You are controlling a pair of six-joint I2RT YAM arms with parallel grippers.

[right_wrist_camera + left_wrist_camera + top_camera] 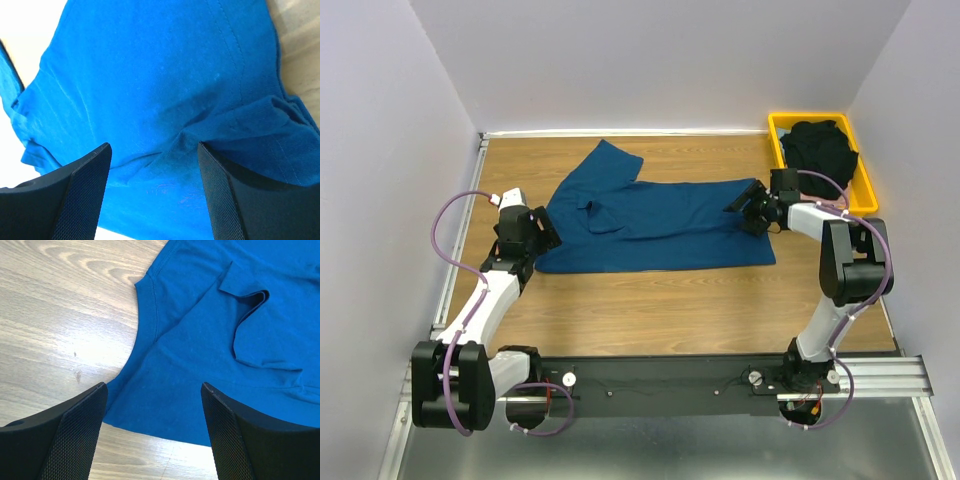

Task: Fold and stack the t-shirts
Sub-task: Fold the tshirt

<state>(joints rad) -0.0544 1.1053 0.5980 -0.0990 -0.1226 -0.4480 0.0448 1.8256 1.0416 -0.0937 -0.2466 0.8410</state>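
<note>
A navy-blue t-shirt (655, 220) lies spread on the wooden table, one sleeve reaching to the far left and a small fold near its collar. My left gripper (542, 238) is open and empty, just above the shirt's near left corner (165, 405). My right gripper (750, 205) is open and empty over the shirt's right edge, with wrinkled blue cloth (165, 130) below the jaws. A black t-shirt (820, 150) lies bunched in the yellow tray (866, 185) at the far right. A pale pink cloth is in view beneath it.
White walls close in the table on the left, far and right sides. Bare wood (670, 310) stretches between the shirt and the black rail (670, 385) at the near edge.
</note>
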